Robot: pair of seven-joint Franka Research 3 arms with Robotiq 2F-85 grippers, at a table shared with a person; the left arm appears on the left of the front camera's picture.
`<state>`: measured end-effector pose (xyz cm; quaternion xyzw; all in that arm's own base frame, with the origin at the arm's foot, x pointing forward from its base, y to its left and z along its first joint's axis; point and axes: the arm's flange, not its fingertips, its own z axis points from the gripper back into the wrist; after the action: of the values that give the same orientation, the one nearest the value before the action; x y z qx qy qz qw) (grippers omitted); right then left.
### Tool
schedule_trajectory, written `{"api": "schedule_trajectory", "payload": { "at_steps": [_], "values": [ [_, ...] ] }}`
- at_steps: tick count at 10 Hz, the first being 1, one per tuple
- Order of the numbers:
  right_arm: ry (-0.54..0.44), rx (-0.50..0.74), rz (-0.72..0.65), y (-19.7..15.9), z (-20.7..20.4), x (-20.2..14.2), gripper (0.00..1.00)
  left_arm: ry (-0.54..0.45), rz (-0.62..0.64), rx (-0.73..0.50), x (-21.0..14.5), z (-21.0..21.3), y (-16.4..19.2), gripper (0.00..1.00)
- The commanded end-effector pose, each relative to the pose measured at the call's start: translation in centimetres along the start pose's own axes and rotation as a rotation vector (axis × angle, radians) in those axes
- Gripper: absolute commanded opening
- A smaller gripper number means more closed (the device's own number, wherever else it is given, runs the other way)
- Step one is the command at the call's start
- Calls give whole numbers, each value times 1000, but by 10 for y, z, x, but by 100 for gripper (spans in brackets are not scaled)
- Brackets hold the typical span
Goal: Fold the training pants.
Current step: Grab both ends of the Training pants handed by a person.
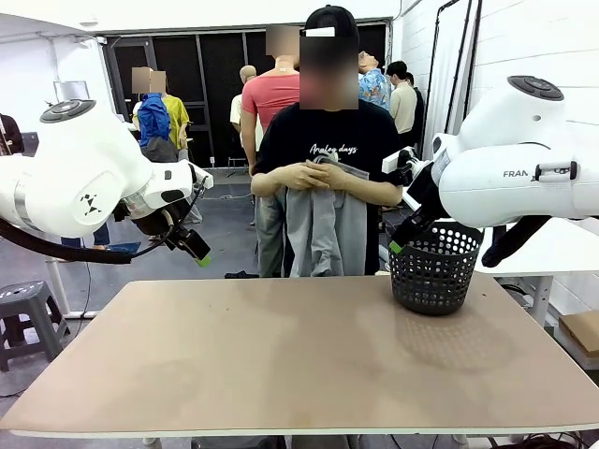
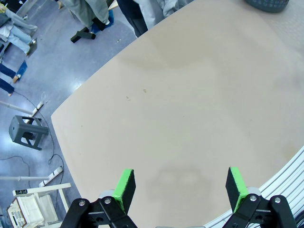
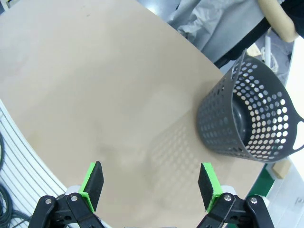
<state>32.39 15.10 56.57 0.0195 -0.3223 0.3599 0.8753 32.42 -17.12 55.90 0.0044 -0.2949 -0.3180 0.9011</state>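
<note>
The light grey training pants (image 1: pixel 323 229) hang bunched against the chest of the person standing at the table's far side, both hands (image 1: pixel 314 175) clasped over them. A grey fold of the pants (image 3: pixel 209 21) also shows at the top of the right wrist view. My left gripper (image 1: pixel 198 253) hovers open above the table's far left, its green pads (image 2: pixel 124 186) spread wide over bare tabletop. Raised at the far right beside the basket, my right gripper (image 1: pixel 397 245) is open too, its pads (image 3: pixel 92 183) apart with nothing between them.
A black mesh basket (image 1: pixel 434 268) stands on the tan table (image 1: pixel 281 355) at the far right; its rim (image 3: pixel 266 99) lies just ahead of my right gripper. A grey stool (image 1: pixel 23 313) sits on the floor to the left. Other people stand behind.
</note>
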Motion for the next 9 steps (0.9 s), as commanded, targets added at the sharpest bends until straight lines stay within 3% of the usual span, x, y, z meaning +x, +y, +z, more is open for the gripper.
{"api": "schedule_trajectory", "payload": {
  "at_steps": [1,9],
  "values": [
    [1,1,0,0,0,0,100,1,1,-2,2,-1,2,100],
    [1,1,0,0,0,0,100,1,1,-2,2,-1,2,100]
  ]
}}
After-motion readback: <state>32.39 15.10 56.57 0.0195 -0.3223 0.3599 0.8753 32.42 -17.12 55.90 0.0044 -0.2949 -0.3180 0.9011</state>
